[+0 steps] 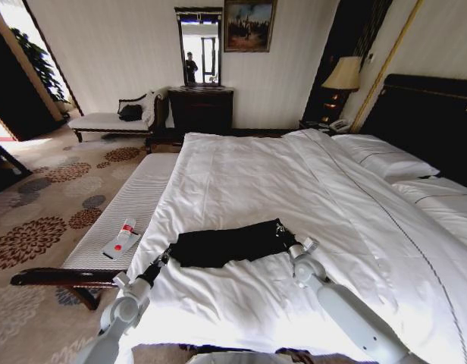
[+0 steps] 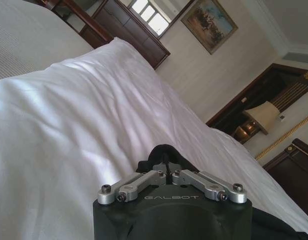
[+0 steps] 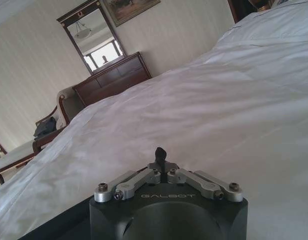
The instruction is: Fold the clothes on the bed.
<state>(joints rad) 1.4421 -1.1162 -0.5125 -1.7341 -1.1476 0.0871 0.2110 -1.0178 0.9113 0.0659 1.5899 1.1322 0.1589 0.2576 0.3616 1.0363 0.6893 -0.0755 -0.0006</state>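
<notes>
Currently the black T-shirt (image 1: 227,244) is seen as a narrow folded band lying crosswise on the white duvet (image 1: 294,189) near the foot of the bed (image 1: 415,114), with a gripper at each end. At the band's left end the left gripper (image 1: 164,258) is pressed together, and in the left wrist view dark cloth is seen bunched right at the closed tips (image 2: 166,167), so the shirt edge is judged to be pinched. At the right end the right gripper (image 1: 293,241) is likewise drawn together on a small nub of dark fabric (image 3: 159,152). Main risk, left side: the pinch is thin, so a layer could be dropped if the arm is lifted fast, and the fold would open. Centre: if the two ends are not raised evenly, the band could be skewed or dragged across the duvet. Right side: only a small tab is seen to be held, so slip-out is likely under tension; duvet cloth could also be caught in either pinch, which cannot be ruled out from these views. The striped bench (image 1: 135,201) left of the bed, with a small packet (image 1: 122,238) on it, is near the left arm, so a wide swing could clip it.
</notes>
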